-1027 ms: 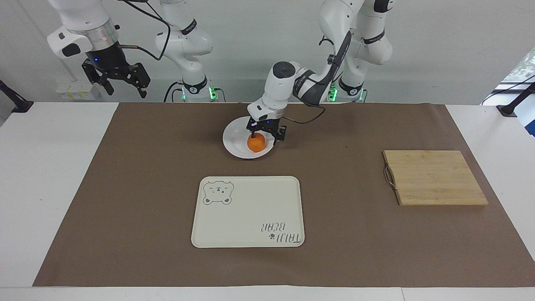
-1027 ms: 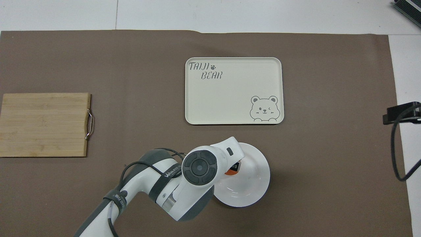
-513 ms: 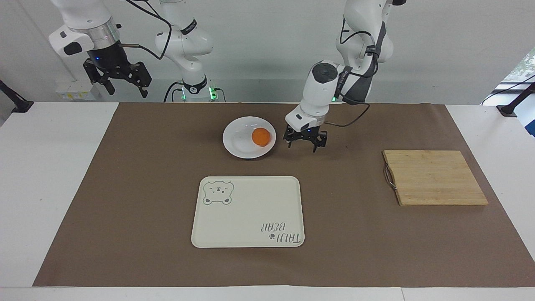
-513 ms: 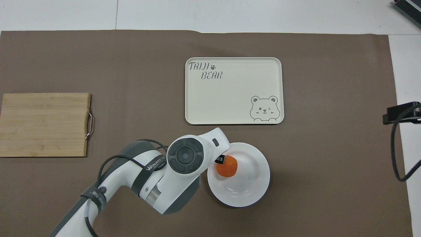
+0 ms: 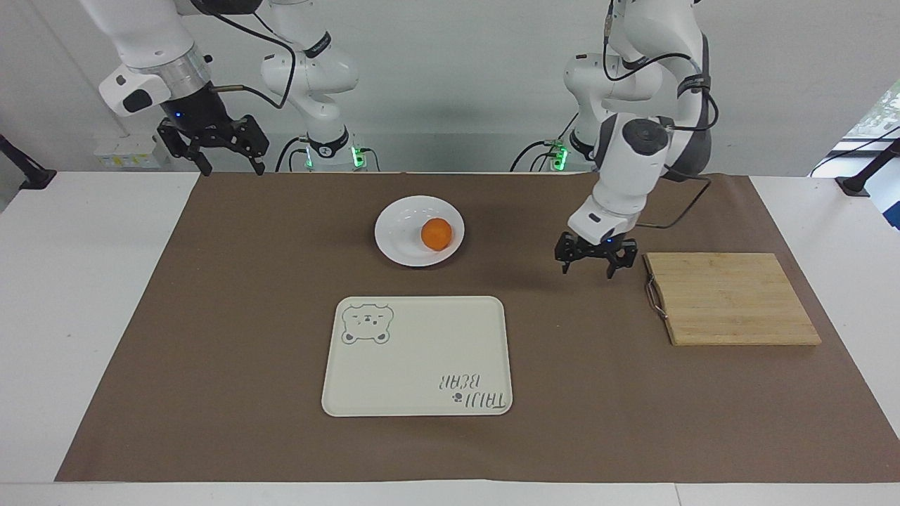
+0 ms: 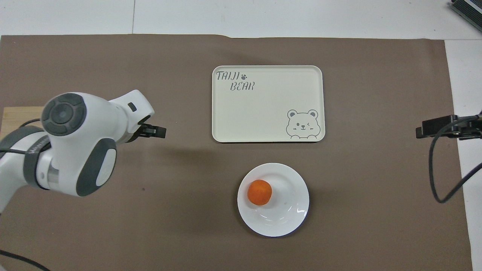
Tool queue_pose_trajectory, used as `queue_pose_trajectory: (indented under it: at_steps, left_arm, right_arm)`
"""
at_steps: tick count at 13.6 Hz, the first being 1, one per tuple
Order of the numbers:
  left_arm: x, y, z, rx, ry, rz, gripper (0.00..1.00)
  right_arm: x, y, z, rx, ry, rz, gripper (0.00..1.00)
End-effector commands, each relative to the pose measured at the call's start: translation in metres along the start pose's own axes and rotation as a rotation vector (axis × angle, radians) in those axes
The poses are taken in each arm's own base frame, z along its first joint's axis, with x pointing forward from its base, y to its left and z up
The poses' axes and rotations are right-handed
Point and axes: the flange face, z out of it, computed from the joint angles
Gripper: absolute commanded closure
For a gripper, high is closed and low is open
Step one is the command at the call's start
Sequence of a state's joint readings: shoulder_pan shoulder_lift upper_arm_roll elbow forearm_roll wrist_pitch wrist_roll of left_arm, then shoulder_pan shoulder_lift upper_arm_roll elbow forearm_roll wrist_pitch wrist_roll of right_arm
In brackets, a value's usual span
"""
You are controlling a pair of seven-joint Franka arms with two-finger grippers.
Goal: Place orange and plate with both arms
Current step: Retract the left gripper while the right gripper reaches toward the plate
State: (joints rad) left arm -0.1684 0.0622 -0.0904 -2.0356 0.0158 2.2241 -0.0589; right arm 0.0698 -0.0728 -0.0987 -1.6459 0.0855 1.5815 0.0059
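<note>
Facing view, nearest the robots: the right gripper, black and two-fingered on its white jointed arm, hangs in the air over the table edge at the right arm's end, fingers spread and holding nothing; this arm is starting to move in over the table.
Plate: the round glossy white shallow plate lies on the brown paper mat, nearer to the robots than the tray.
Orange: the small round bright-orange fruit sits on the plate, off centre toward the left arm's end.
Left gripper: the left gripper moves well above bare mat between the plate and the board, just beside the board's handle, fingers apart and empty; its tips are clear of the mat.
Board: the rectangular bamboo cutting board with a metal handle lies toward the left arm's end, bare.
Tray: the cream rectangular tray with a bear drawing lies farther from the robots than the plate, bare.
Done, as I judge it: the orange is on the plate and is let go.
Left, as I judge it: the loaded plate probably has to go onto the tray, likely by the right arm; the plate is not on it yet.
</note>
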Motion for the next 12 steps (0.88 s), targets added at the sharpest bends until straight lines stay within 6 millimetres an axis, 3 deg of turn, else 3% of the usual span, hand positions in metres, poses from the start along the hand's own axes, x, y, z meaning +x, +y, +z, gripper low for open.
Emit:
queue_pose_trajectory:
  at_steps: [1,5,9,12]
  left_arm:
    - [-0.004,-0.051,-0.035,0.031,0.015,0.026,0.0]
    - [0.008,-0.102,-0.105,0.041,-0.033,-0.002,0.0]
    - [0.017,-0.111,-0.169,0.045,-0.029,-0.019,0.0]
    - [0.015,-0.112,-0.197,0.049,-0.034,-0.023,0.0]
  right_arm:
    - [-0.004,-0.018,0.031,0.084,-0.007,-0.056,0.0]
    - [-0.003,-0.034,0.082,0.172,-0.04,-0.127,0.0]
    - [-0.015,-0.039,0.14,0.319,-0.079,-0.096,0.0]
    - [-0.03,-0.036,0.189,0.399,-0.087,-0.126,0.0]
